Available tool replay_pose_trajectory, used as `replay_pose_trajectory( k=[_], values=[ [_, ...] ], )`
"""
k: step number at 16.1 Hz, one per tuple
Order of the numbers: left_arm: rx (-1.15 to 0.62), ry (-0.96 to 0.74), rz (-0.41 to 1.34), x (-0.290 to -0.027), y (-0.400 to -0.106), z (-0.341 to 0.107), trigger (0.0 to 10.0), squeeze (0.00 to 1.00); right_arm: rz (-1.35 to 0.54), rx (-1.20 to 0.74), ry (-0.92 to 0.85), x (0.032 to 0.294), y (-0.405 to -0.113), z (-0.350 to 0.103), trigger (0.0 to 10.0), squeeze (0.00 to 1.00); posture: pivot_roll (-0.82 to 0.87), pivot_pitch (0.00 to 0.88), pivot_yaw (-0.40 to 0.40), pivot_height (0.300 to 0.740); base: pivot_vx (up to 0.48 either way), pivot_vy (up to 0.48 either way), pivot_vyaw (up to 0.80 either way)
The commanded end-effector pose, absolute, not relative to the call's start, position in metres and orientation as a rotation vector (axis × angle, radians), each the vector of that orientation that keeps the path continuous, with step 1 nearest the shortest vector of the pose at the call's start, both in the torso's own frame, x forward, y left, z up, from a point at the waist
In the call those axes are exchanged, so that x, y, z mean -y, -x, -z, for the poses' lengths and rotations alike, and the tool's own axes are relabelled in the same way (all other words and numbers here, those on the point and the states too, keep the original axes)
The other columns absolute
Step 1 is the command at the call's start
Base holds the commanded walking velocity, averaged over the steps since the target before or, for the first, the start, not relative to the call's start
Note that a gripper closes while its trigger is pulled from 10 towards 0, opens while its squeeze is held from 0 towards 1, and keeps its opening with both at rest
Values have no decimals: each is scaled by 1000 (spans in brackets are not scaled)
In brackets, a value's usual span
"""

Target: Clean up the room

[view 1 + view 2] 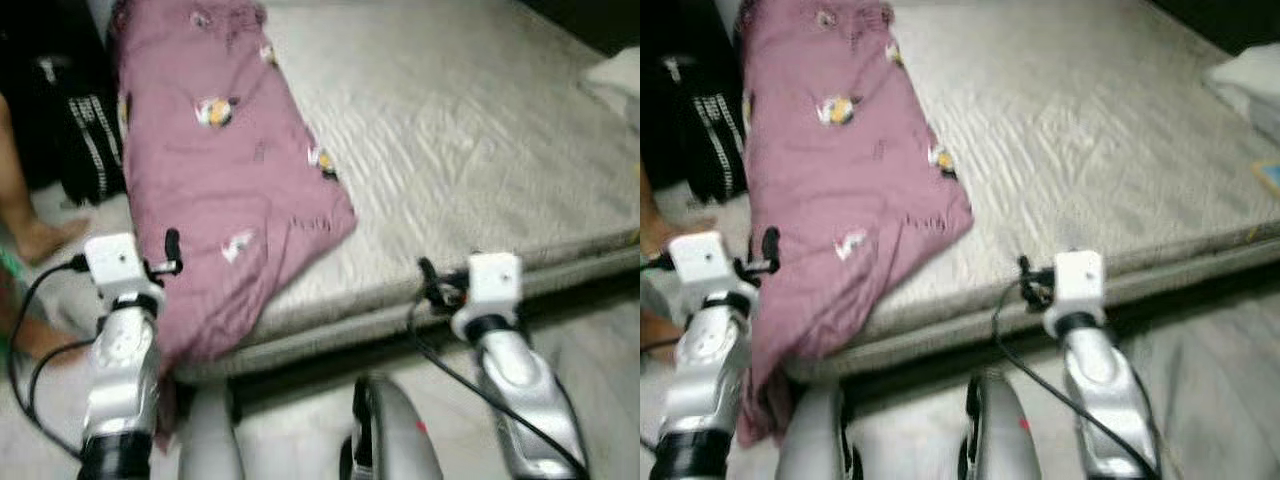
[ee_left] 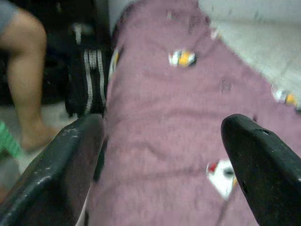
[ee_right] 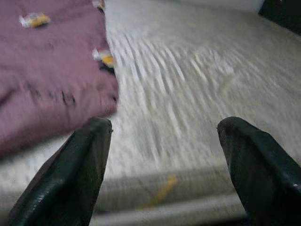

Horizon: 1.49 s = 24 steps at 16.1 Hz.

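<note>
Two head views record the same scene. A bed [image 1: 470, 130] with a pale grey quilted cover runs across the upper part of the frame. A mauve blanket [image 1: 215, 170] printed with small cartoon figures lies along the robot's left side of the bed, and its near end hangs over the mattress edge toward the floor. A white pillow [image 1: 1245, 80] sits at the far right corner of the bed. A dark bag [image 1: 85, 140] with pale striped straps stands on the floor to the left of the bed, and a person's bare leg and foot [image 1: 30, 225] are just beside it. The left tool [image 1: 172, 245] is raised at the blanket's hanging edge. The right tool [image 1: 427, 275] is raised in front of the bed's near edge, to the right of the blanket. Both head views are soft with blur.

Left wrist view: the left tool [image 2: 162, 155] has its two black fingers [image 2: 61, 165] set wide apart with nothing between them. The blanket lies beyond the gap, the bag stands past it and the person's leg [image 2: 26, 80] is beside the bag. Contact with the blanket cannot be judged.

Right wrist view: the right tool [image 3: 162, 155] is likewise wide and empty. Its fingers [image 3: 70, 174] frame the bed cover and the mattress edge. The blanket's corner [image 3: 51, 75] lies to one side.
</note>
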State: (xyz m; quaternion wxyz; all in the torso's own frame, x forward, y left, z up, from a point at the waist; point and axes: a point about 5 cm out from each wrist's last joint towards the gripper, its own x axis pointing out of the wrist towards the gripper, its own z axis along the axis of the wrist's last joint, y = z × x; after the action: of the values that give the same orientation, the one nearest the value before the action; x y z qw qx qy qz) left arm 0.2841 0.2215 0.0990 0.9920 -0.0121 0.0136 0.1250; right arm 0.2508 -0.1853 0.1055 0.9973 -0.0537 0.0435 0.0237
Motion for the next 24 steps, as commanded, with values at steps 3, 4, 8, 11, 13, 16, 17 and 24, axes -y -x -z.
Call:
replay_pose_trajectory(
  k=[3, 4, 8, 11, 13, 16, 17, 24],
  values=[
    [-92, 44, -280, -219, -291, -85, 10000, 0, -20, -127, 142, 206, -232, -111, 10000, 0, -109, 228, -68, 546, 0, 0, 0],
    [-93, 49, -283, -216, -297, -85, 10000, 0, -18, -139, 149, 210, -226, -113, 10000, 0, -120, 237, -71, 546, 0, 0, 0],
    [-107, 85, -265, -209, -327, -90, 10000, 0, -18, -164, 156, 215, -213, -118, 10000, 0, -173, 263, -88, 526, 0, 0, 0],
    [-173, 31, -177, -192, -337, -83, 10000, 0, -14, -183, 169, 218, -209, -119, 10000, 0, -183, 263, -90, 496, 0, 0, 0],
    [-260, 34, -74, -171, -339, -70, 10000, 0, -12, -189, 170, 218, -211, -118, 10000, 0, -188, 256, -87, 496, 0, 0, 0],
    [-400, -36, 124, -131, -335, -50, 10000, 0, -12, -191, 166, 215, -212, -118, 10000, 0, -197, 245, -82, 496, 0, 0, 0],
    [-400, -102, 231, -113, -332, -49, 10000, 0, -14, -190, 165, 213, -213, -118, 10000, 0, -197, 239, -80, 496, 0, 0, 0],
    [-266, -404, 647, -58, -300, -45, 10000, 0, -21, -180, 163, 210, -224, -116, 10000, 0, -177, 214, -78, 496, 0, 0, 0]
  ],
)
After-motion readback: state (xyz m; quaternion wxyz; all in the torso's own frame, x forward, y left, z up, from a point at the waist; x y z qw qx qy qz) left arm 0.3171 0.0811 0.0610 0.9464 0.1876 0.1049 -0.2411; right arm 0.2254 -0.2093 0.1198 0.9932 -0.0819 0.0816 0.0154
